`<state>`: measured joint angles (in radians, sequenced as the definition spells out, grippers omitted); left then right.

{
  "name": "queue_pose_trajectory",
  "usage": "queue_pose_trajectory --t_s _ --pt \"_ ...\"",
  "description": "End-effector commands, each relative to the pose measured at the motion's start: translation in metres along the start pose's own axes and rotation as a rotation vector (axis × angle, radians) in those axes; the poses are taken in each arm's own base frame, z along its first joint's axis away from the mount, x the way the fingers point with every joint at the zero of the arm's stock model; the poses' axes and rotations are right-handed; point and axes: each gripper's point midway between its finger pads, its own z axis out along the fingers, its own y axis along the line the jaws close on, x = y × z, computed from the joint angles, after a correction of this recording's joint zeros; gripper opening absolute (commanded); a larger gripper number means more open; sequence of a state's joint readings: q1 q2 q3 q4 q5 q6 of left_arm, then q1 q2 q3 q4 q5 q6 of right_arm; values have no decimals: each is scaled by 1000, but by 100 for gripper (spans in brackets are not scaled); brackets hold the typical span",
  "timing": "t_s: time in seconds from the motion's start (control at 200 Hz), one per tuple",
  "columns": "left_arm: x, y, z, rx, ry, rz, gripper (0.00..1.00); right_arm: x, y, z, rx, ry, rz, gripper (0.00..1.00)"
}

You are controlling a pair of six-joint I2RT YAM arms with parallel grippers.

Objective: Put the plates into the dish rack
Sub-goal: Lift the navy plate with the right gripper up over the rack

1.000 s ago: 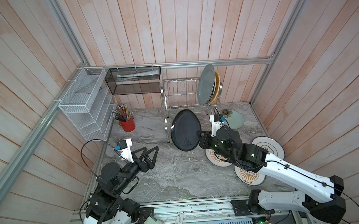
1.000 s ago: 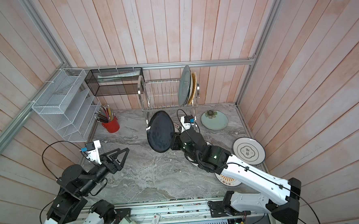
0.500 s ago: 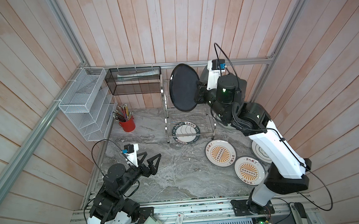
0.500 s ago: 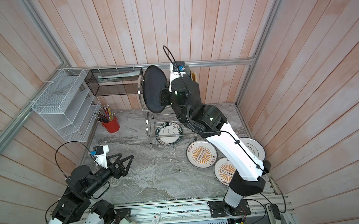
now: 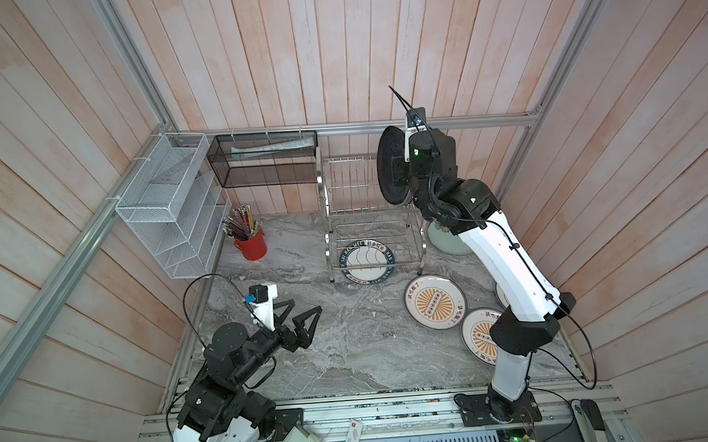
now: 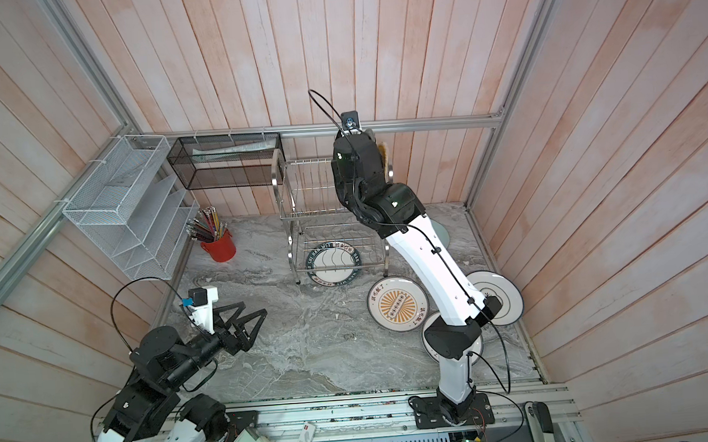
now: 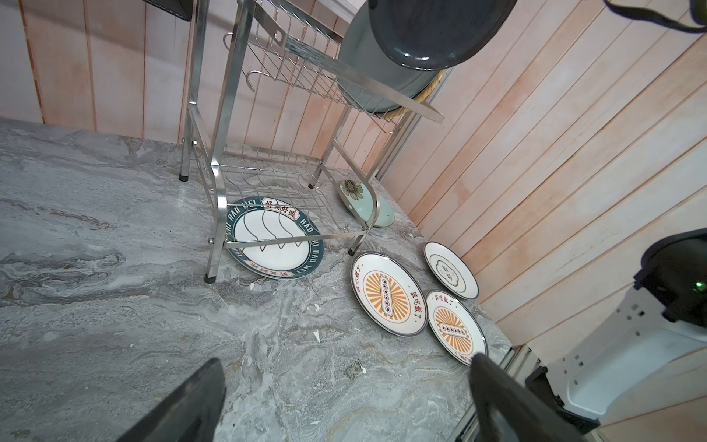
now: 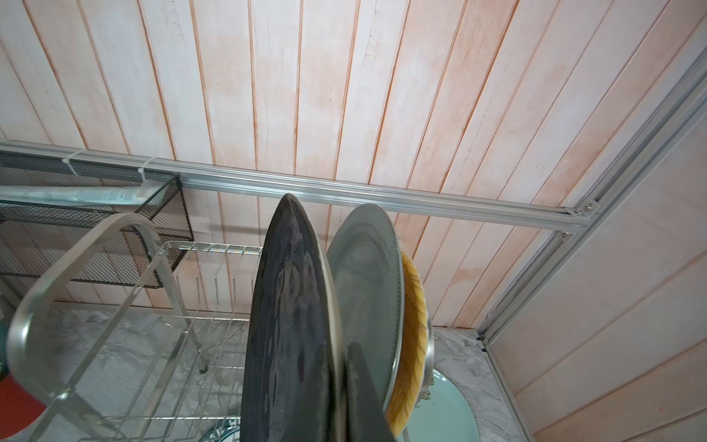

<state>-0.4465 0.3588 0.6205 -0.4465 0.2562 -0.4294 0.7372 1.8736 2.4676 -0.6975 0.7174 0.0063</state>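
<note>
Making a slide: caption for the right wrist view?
Right gripper holds black plate upright beside grey plate and yellow plate in dish rack.

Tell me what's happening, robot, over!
Left gripper open, holding nothing. Right gripper shut on black plate, upright above top tier of dish rack. Grey plate close beside it, yellow plate behind that.

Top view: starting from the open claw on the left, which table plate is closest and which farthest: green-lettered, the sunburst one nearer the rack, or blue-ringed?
1. green-lettered plate, under the dish rack, closest to the left gripper.
2. sunburst plate, just right of the rack's front foot.
3. blue-ringed plate, far right of the view.
</note>
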Motion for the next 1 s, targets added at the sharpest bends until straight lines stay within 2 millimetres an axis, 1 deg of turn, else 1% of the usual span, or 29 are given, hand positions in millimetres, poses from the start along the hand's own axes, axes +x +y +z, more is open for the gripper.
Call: queue_pose_trajectory --t_s 0.0,0.08,0.18,0.41,0.59,0.75,0.995 --pt "-1 -2 2 18 -9 23 100 -60 -29 -14 64 -191 118 0" --pt "-1 -2 1 20 -12 23 100 -57 -29 -5 91 -191 90 0" --pt "-1 -5 0 32 -14 27 100 -51 -23 4 105 -187 54 0" --pt "-2 -21 -5 121 -30 55 100 -37 -18 27 141 -168 -15 0" --pt "-3 -21 -6 123 -37 60 100 -29 -15 39 174 -155 -61 0" --pt "-3 -22 -6 126 -36 61 100 -15 -11 52 179 -121 -84 0" --pt "-4 -22 -7 126 -42 62 100 -1 -5 65 176 -97 -107 0"
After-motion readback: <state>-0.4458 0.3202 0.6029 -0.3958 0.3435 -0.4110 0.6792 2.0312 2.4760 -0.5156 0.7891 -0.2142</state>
